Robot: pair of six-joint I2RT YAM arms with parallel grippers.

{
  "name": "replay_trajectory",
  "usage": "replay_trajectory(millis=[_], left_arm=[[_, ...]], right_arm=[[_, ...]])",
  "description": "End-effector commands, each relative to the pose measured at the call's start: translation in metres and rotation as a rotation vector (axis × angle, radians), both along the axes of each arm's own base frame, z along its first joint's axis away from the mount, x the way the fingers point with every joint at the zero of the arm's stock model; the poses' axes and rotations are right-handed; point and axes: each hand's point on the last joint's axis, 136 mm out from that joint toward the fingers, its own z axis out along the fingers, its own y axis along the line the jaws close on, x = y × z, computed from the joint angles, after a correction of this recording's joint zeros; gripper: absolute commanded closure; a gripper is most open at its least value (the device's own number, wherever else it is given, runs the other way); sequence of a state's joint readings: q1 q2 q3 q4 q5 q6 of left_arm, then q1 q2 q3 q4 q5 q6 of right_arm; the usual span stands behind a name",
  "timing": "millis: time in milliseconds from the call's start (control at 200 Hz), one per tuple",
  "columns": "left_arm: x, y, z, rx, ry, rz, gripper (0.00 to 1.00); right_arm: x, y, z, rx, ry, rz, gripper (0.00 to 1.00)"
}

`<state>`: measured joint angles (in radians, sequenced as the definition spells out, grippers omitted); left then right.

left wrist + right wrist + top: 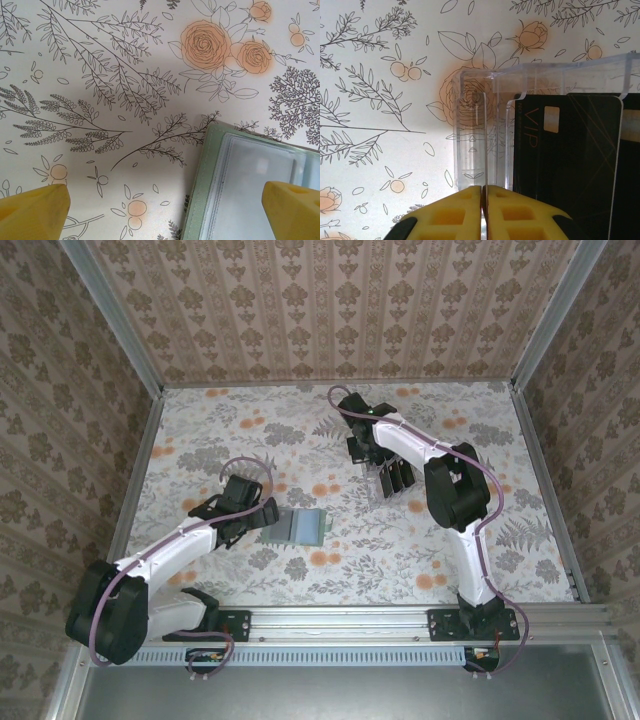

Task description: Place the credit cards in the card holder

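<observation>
Top external view: the card holder (301, 527) is lying open and flat on the flowery bench (230, 430), left of centre, just beside the left jaws. The credit cards (395, 475) are well apart from it, further back and to the right. They're standing on edge in a clear plastic rack (375, 490), and the right jaws are right over it.

Left wrist cam: the left jaws are spread wide, with a yellow fingertip (32, 210) in each bottom corner. Between them there's just bench and a corner of the card holder, showing its grey-green stitched edge and a clear pocket inside. The right-hand tip sits over the card holder, but I can't tell if it's touching.

Right wrist cam: the right jaws are nearly closed, pads (455, 212) just a little apart. A thin clear wall of the rack lines up with the seam between them, but I can't tell whether it's actually pinched. The credit cards, one marked VIP, sit in the slots just to the right.
</observation>
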<state>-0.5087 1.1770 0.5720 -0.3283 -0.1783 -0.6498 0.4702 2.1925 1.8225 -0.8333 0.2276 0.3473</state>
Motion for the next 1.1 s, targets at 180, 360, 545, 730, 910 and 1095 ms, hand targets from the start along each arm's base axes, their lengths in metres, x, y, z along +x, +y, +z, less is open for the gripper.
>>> replay_trajectory(millis=[180, 360, 545, 730, 910, 1095], left_arm=[[0.003, -0.001, 0.002, -0.003, -0.007, -0.013, 0.0], [0.003, -0.001, 0.002, -0.001, -0.005, -0.011, 0.0], [0.002, 0.0, 0.0, 0.001, -0.001, -0.01, 0.0], [0.0, 0.001, -0.003, 0.004, 0.006, -0.005, 0.0], [-0.001, 0.004, -0.003, 0.006, 0.005, 0.014, 0.0], [-0.001, 0.009, -0.004, 0.022, 0.005, 0.038, 0.0]], right_arm=[[0.001, 0.001, 0.008, 0.046, -0.009, -0.012, 0.99], [0.002, 0.006, 0.039, 0.102, -0.063, -0.007, 1.0], [-0.001, 0.017, 0.078, 0.192, -0.135, 0.002, 1.0], [-0.019, 0.039, 0.106, 0.252, -0.182, 0.036, 1.0], [-0.069, 0.088, 0.101, 0.356, -0.182, 0.076, 1.0], [-0.133, 0.148, 0.073, 0.462, -0.14, 0.118, 1.0]])
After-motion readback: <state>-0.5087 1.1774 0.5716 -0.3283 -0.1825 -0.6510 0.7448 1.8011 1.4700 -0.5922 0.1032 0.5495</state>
